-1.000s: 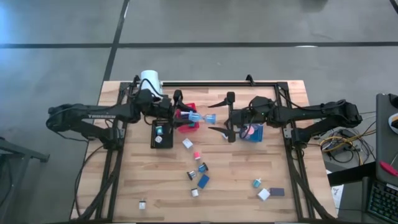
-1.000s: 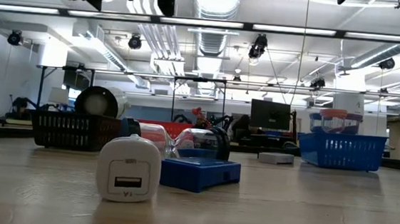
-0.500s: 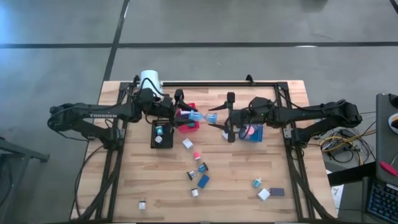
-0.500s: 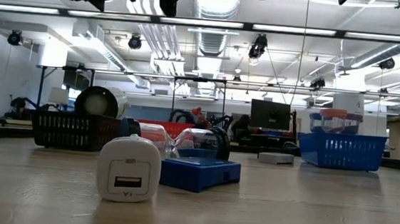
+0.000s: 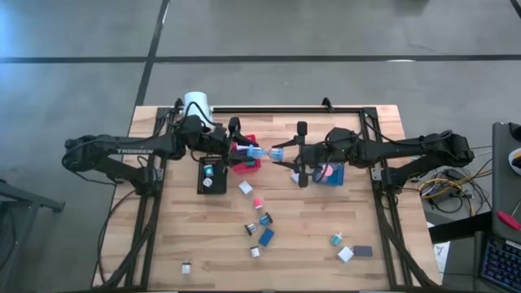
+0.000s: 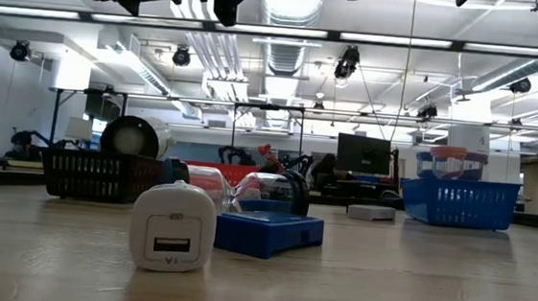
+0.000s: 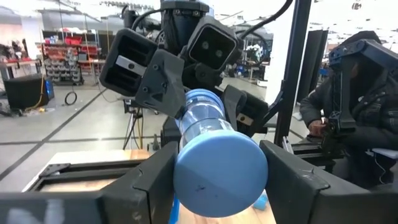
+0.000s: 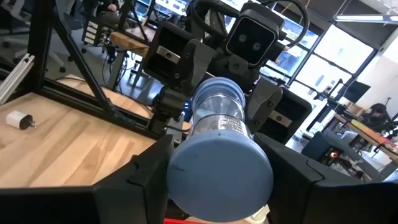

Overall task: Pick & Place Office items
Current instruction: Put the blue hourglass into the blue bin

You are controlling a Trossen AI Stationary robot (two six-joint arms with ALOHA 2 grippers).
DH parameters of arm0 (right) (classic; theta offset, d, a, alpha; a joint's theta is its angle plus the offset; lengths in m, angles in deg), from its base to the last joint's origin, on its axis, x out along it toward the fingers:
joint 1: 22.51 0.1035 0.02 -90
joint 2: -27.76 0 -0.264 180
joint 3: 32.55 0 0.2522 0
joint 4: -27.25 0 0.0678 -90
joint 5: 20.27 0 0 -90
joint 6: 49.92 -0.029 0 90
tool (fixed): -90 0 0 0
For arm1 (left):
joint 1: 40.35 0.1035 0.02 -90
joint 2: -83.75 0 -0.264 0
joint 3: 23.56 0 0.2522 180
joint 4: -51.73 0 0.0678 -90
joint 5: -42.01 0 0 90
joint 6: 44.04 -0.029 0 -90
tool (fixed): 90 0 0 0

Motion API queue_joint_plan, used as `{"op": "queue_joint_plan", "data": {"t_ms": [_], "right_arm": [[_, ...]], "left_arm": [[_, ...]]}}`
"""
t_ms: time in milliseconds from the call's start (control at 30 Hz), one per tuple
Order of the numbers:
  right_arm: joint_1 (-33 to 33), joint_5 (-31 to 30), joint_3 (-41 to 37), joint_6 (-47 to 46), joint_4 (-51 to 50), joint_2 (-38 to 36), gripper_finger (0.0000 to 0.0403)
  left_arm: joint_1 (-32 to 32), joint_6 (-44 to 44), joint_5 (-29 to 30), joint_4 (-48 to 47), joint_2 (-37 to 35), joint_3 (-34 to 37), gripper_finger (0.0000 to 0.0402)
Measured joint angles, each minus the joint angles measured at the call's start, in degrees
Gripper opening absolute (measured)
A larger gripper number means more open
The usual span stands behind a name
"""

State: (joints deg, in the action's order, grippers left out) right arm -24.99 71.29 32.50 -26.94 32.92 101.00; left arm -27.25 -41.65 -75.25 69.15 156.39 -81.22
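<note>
up above the middle of the back half of the wooden table [image 5: 326, 244], the two grippers meet end to end over one item, a clear tube with blue caps [image 5: 266, 153] held level in the air between them. the left gripper [image 5: 248, 151] pinches one capped end and the right gripper [image 5: 282, 154] has its fingers set around the other end, each wrist view showing a round blue cap between its own dark fingers and the other gripper at the far end. the tube hangs just beside the red bin [image 5: 244, 155], with the black bin [image 5: 212, 173] near it and the blue bin [image 5: 330, 172] under the right arm. a black frame [image 5: 285, 109] runs along the back edge and down both sides, close to both arms; the white cylinder [image 5: 196, 103] lies on its side at the back left corner. the front half of the table lies open apart from scattered small pieces: a white block [image 5: 245, 188], a pink bit [image 5: 257, 203], a blue block [image 5: 266, 237], a teal piece [image 5: 335, 240], a white piece [image 5: 345, 255] and a small white bit [image 5: 186, 266] near the front edge. a seated person [image 7: 360, 118] shows beyond the table.
</note>
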Motion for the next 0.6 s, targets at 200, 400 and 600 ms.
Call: {"op": "queue_joint_plan", "data": {"t_ms": [200,400,600], "right_arm": [[0.0,0.2,0.0,-0.9,-3.1,-2.0,0.0190],[-0.1,-1.2,0.0,-3.0,-6.3,-4.3,0.0190],[0.4,-6.1,0.0,-7.7,-17.2,-9.4,0.0190]], "left_arm": [[-0.1,-0.2,-0.8,-6.0,-3.0,0.1,0.0328],[-0.1,-3.3,-2.1,-14.6,-8.3,0.1,0.0390],[-0.1,-4.6,-3.3,-25.2,-15.0,3.1,0.0376]]}}
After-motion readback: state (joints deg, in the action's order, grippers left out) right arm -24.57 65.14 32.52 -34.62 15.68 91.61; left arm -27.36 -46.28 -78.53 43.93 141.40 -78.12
